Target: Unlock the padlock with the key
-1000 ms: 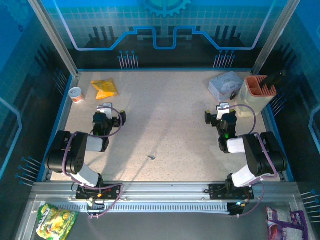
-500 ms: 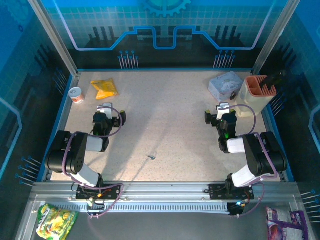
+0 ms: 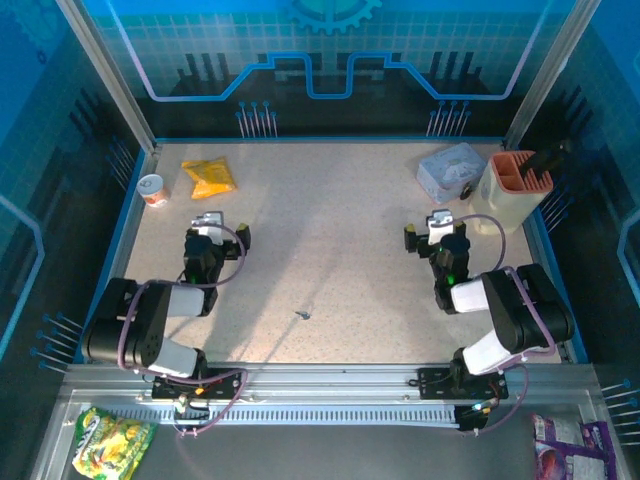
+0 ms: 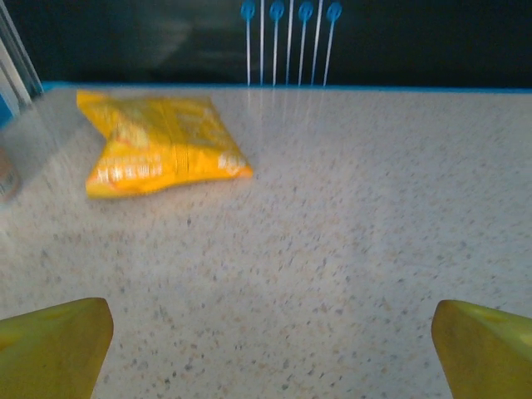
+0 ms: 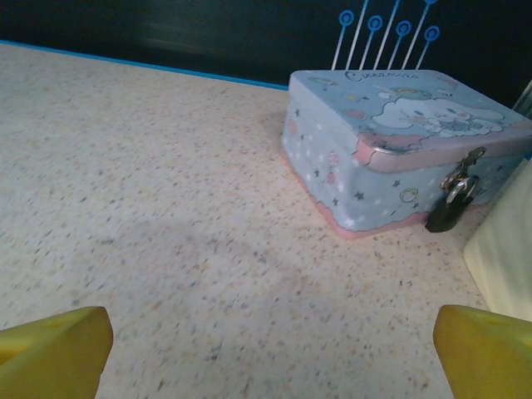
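Two pincers spread wide and empty, right gripper [image 5: 266, 341] near the tin [image 5: 366, 158], padlock [image 5: 446, 212] hanging from the tin's clasp, key [image 3: 303, 314] lying on the table [image 3: 330, 220] well apart from the tin, left gripper [image 4: 266, 341] farther from it

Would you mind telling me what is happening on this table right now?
Nothing is in hand yet. The padlock hangs from the clasp of the pale blue tin, ahead of the open right pincer. The key meant for it lies loose on the tabletop, nearer the front edge. The left pincer, open too, faces a yellow packet.
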Controlling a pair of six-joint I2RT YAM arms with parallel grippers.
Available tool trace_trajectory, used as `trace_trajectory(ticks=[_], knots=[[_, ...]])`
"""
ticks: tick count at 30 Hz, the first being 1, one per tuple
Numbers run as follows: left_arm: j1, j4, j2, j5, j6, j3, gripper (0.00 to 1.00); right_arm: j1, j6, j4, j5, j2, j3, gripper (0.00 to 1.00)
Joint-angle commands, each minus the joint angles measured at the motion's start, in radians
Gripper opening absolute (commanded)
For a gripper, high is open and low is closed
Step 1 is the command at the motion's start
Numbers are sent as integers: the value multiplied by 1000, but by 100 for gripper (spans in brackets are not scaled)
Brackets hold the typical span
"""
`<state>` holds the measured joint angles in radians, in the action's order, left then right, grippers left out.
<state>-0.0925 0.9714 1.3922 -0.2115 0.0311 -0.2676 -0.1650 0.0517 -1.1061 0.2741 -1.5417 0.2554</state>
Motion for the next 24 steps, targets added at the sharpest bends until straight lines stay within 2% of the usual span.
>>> trace_trajectory(ticks=[1,3,5,8,10,12,14,15,17,20,24], knots=[[-38,-27,-133,-58,55,13,99,-33,57,-125,25,61,-45,100],[-41,-164,-248,-67,-4,-11,99,-64,94,-25,30,169,-39,100],[-40,-371,-367,-80,-72,-67,99,-97,105,180,45,301,5,100],[-39,-700,-508,-144,-227,-169,99,-86,-116,579,32,502,145,100],[-38,-865,-584,-168,-316,-224,99,-55,-325,817,-22,613,238,100],[-38,-947,-666,-172,-385,-229,99,-3,-492,939,-126,687,282,100],[-36,-1070,-746,-216,-528,-223,99,49,-576,993,-277,745,301,99],[-34,-1119,-784,-206,-567,-220,99,77,-599,1000,-343,771,300,100],[-27,-1120,-837,-104,-548,-194,99,97,-602,1045,-414,812,301,100],[-26,-1106,-895,-1,-546,-129,99,65,-560,1269,-359,824,378,100],[-26,-1222,-900,72,-555,-135,99,-20,-506,1495,-301,802,458,100]])
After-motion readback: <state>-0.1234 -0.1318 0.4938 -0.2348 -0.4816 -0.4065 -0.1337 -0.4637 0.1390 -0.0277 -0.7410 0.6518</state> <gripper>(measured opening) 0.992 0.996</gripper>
